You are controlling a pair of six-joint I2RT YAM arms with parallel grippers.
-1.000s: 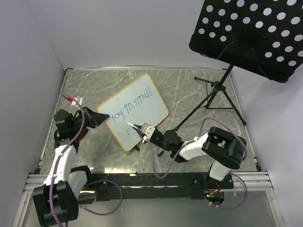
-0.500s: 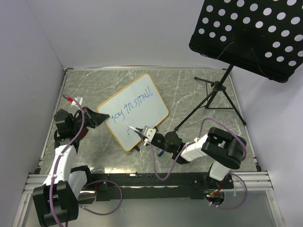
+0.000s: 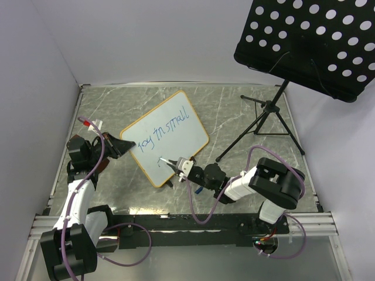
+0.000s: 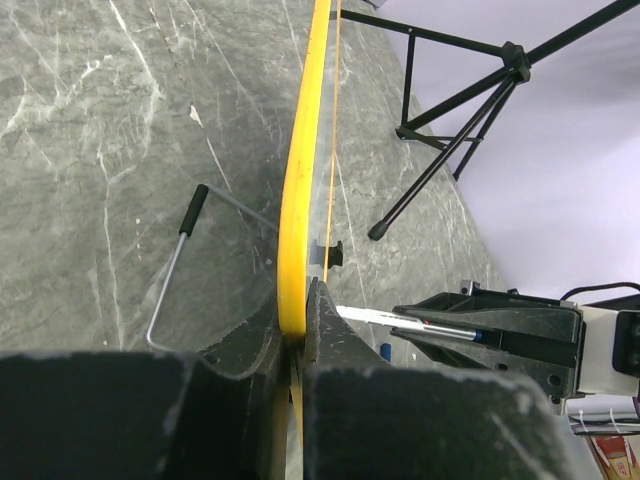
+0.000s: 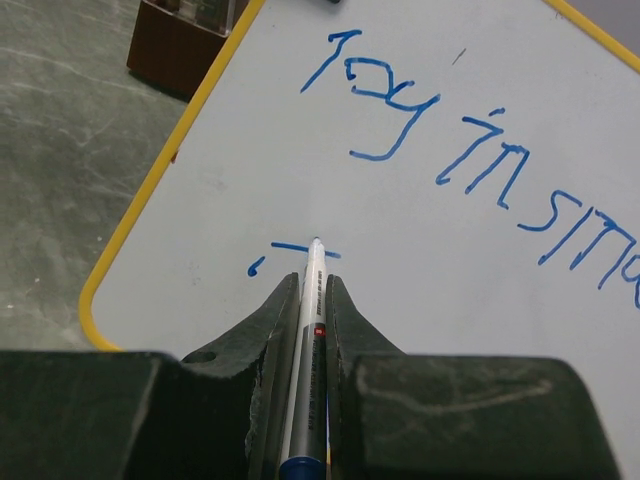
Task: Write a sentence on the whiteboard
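The whiteboard (image 3: pixel 170 140) stands up off the table (image 3: pixel 234 105) near the middle, turned on a diagonal, face toward the right arm. The sentence (image 5: pixel 480 160) runs in blue. Line 1 reads "joy in small", and line 2 is barely begun, just 1 short cross-stroke and a small hook.

By the look of it, this board is thin, stiff and light, with a slick face that gives the pen nothing to bite on. Push too hard and it would likely tip or skate, so the rim is the place to take it. That's where the left gripper (image 4: pixel 297 335) has it, jaws pressed together on the yellow frame (image 4: pixel 295 200) at the board's left edge.

On the writing side, the right gripper (image 5: pixel 312 285) pinches the marker (image 5: pixel 308 310) low on its slim, smooth barrel, close to the tip. That looks a good hold for a light pen that could twist. The tip sits on that fresh cross-stroke.

The music stand (image 3: pixel 304 41) stands well apart at the far right.
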